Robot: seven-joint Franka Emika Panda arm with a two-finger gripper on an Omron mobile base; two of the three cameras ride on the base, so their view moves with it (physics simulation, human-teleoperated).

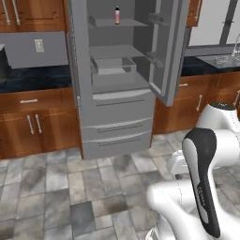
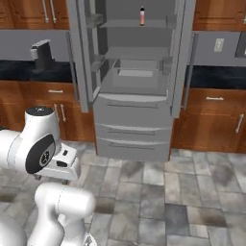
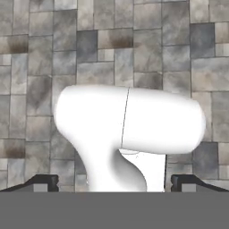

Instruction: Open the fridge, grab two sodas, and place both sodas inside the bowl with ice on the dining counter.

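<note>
Currently fridge (image 1: 119, 79) doors swung wide; one soda (image 1: 117, 15) upright on top shelf (near back). Gripper (image 3: 114, 181) jaws fully released, empty, pointing down at tiled floor (image 1: 56, 187); floor before fridge unobstructed.

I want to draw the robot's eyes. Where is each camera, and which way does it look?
Left base view: behind the arm, on its left, facing the open fridge; white arm at lower right.
Right base view: behind, on its right, same fridge; arm at lower left.
Hand view: on the hand, pointing down at floor tiles, open gripper at bottom.
Both base views share the soda.
</note>
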